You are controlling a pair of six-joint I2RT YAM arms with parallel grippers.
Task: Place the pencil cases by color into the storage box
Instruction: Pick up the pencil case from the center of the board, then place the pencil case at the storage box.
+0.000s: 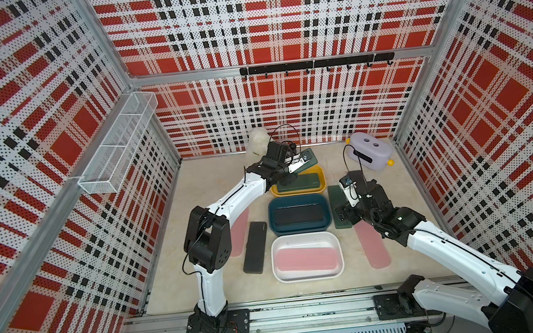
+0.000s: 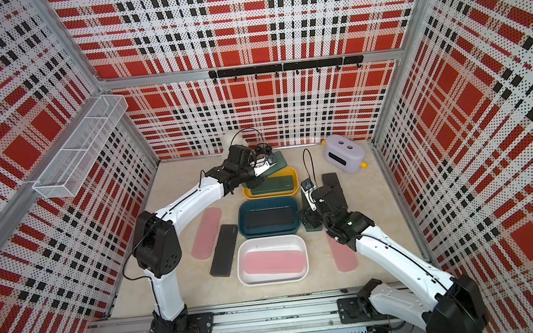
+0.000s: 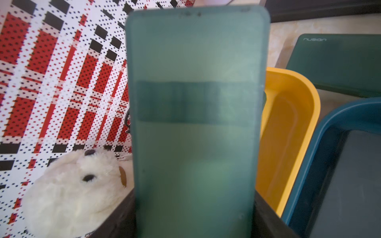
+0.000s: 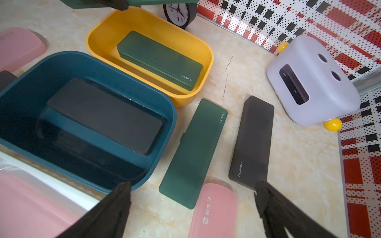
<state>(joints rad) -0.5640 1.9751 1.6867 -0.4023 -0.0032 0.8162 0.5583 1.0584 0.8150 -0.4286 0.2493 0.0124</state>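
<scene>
One green case point(image 1: 300, 182) lies in the far yellow tub point(image 1: 320, 172), one black case point(image 1: 298, 214) in the middle blue tub point(image 1: 295, 198) and one pink case point(image 1: 304, 258) in the near white tub point(image 1: 302, 236), while the left gripper point(image 1: 300, 167) clamps a second green case point(image 3: 195, 103) above the yellow tub's far rim, and of five left loose, the right gripper point(image 4: 192, 185) hangs open-jawed over the loose green case point(image 4: 193, 152) on the right.

Bright, even light, soft shadows; both top views bow the walls point(image 1: 38, 129) at the edges, the left wrist view blurs the green case point(image 3: 195, 123)

bare table point(image 4: 237, 68) between yellow tub point(image 4: 185, 100) and lilac box point(image 4: 305, 51), clock point(image 4: 178, 12) close behind the tub
</scene>
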